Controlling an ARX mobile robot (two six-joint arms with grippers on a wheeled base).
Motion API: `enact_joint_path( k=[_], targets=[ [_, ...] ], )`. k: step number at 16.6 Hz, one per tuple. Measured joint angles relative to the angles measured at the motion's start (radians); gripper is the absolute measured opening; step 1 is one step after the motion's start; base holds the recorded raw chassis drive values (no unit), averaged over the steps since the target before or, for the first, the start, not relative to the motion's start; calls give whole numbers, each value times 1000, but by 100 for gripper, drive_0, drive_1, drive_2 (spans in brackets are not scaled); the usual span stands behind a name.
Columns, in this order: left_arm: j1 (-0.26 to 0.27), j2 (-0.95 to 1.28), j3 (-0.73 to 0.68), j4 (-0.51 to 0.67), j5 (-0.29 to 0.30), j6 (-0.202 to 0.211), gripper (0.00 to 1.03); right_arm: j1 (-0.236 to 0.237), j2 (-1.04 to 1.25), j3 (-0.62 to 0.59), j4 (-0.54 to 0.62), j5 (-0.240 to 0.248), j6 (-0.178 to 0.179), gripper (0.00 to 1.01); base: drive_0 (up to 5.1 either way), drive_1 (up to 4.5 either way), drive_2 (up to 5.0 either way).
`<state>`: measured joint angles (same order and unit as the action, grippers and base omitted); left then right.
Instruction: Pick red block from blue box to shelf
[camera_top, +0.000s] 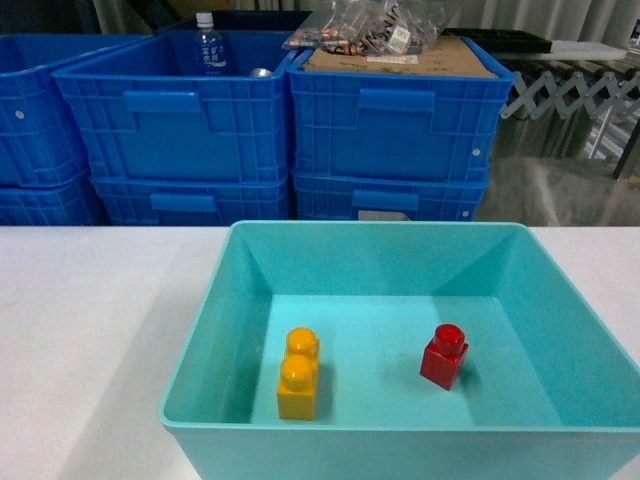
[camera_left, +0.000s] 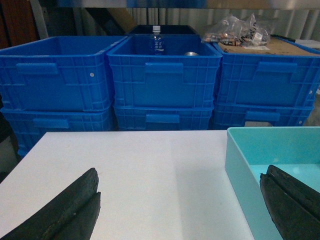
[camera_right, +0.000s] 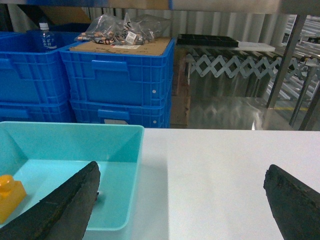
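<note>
Red block (camera_top: 444, 355) upright in blue box (camera_top: 200, 350) at desk (camera_top: 90, 330) near edge, both my end effectors wide open, empty

Open room surrounds the red block (camera_top: 444, 355) inside the blue box (camera_top: 200, 340); the yellow brick (camera_top: 298, 373) sits well apart, and sloping walls ring both.

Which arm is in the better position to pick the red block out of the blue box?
Probably the right. The red block sits in the right half of the blue box. The open right gripper is held high, short of that box; the left gripper, also open, hovers short of it, to its left.
</note>
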<state>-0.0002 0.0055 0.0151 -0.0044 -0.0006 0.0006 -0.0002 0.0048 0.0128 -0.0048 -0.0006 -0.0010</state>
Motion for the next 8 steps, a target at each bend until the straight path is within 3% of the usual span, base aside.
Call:
enact_joint_path(
  k=[8],
  targets=[
    [0, 0, 0, 0, 0, 0, 98, 0, 0, 0, 0, 0, 0, 98, 0, 0, 0]
  ],
)
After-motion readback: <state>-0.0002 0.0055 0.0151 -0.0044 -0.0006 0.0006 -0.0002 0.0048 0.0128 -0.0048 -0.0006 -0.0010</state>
